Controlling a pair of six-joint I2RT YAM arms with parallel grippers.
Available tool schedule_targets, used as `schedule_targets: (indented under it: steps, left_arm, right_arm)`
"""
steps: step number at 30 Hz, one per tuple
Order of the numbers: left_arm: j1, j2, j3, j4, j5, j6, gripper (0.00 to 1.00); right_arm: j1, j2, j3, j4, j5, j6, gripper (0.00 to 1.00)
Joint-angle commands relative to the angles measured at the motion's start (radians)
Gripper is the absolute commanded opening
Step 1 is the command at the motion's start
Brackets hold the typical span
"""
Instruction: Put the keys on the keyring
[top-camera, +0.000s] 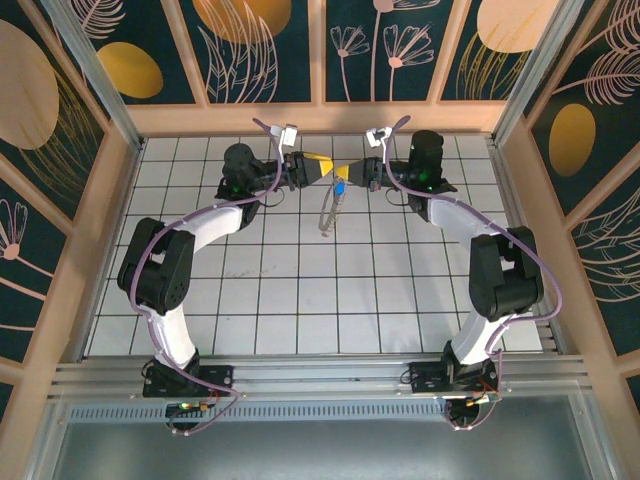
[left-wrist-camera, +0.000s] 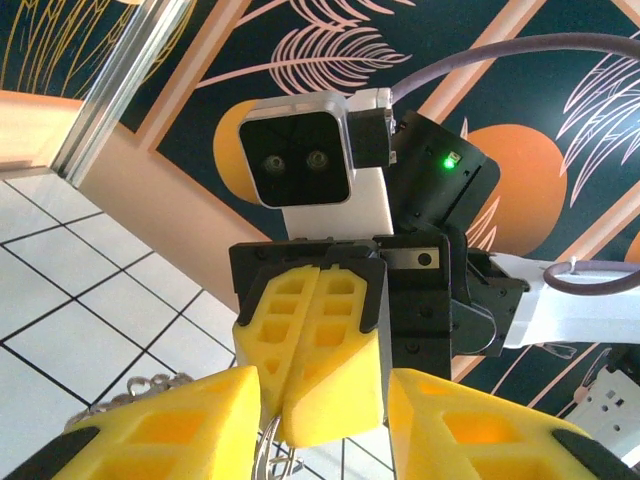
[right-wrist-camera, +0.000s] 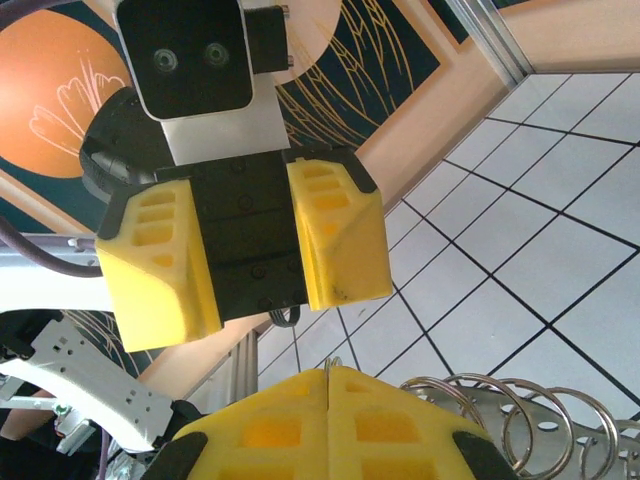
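At the back middle of the table my two grippers meet tip to tip, above the tiles. My right gripper (top-camera: 350, 172) (right-wrist-camera: 330, 376) is shut on the thin wire of the keyring (right-wrist-camera: 328, 366), which hangs below it (top-camera: 328, 215). My left gripper (top-camera: 320, 167) (left-wrist-camera: 320, 395) is open, its yellow fingers (left-wrist-camera: 170, 425) standing either side of the right gripper's shut tips (left-wrist-camera: 290, 415). The ring's wire (left-wrist-camera: 263, 452) shows under those tips. The blue-headed key (top-camera: 341, 187) sits just below the fingertips, beside the ring; I cannot tell whether it is threaded on.
Small silvery rings (right-wrist-camera: 520, 420) (left-wrist-camera: 130, 388) are strung along the keyring beside the grip. The white tiled table (top-camera: 300, 290) stretches toward the arm bases. Wooden walls with patterned panels (top-camera: 320, 118) close in the back and sides.
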Motion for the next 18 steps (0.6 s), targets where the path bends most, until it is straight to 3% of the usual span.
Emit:
schedule_targets:
  steps: [1, 11, 18]
  left_arm:
    - [-0.005, 0.024, -0.011, 0.058, 0.029, -0.023, 0.38]
    - [-0.027, 0.031, -0.001, 0.049, 0.063, -0.014, 0.37]
    - [-0.032, 0.017, -0.008, 0.052, 0.060, -0.006, 0.27]
  right_arm:
    - [0.001, -0.020, 0.002, 0.077, -0.014, 0.012, 0.00]
    - [0.001, -0.020, -0.001, 0.085, -0.008, 0.015, 0.00]
    - [-0.005, -0.016, -0.008, 0.086, -0.003, 0.016, 0.00]
